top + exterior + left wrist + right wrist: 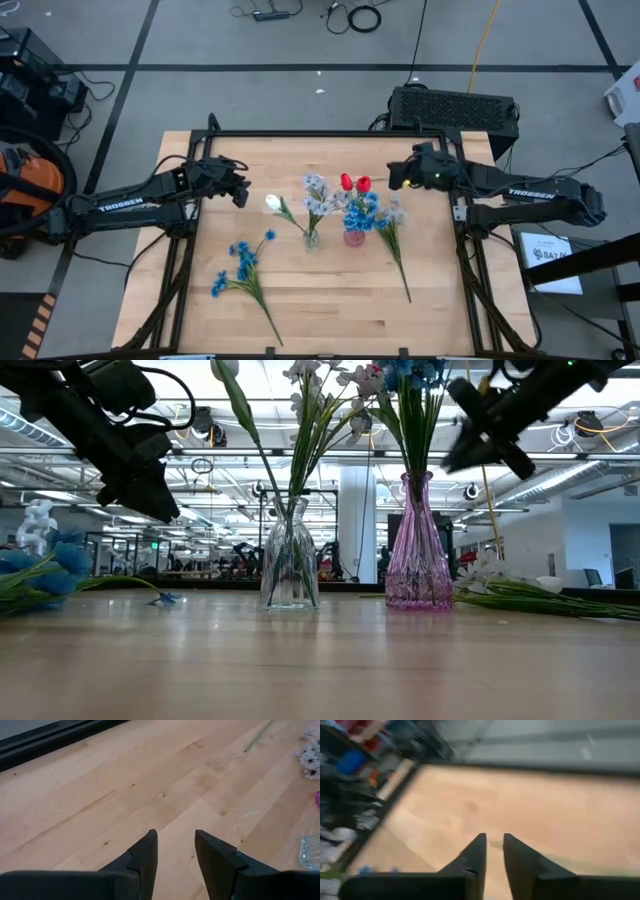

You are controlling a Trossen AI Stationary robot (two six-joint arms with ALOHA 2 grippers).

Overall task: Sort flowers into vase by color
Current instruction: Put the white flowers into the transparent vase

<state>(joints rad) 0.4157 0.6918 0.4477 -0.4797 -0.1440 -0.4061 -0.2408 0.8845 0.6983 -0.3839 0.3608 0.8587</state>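
Both dark two-finger grippers hung empty above the table in the high view: left gripper (240, 190) with fingers apart, right gripper (394, 177) narrowly parted beside the pink glass vase (354, 237). A careless sweep could topple it.

From the low view, the blue-clustered green-stemmed spray (40, 575) lay flat, blooms rightward.

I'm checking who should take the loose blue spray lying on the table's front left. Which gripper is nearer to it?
Left. The left gripper hangs just behind the blue spray, on its side of the table; the right gripper is beyond both vases, far across.
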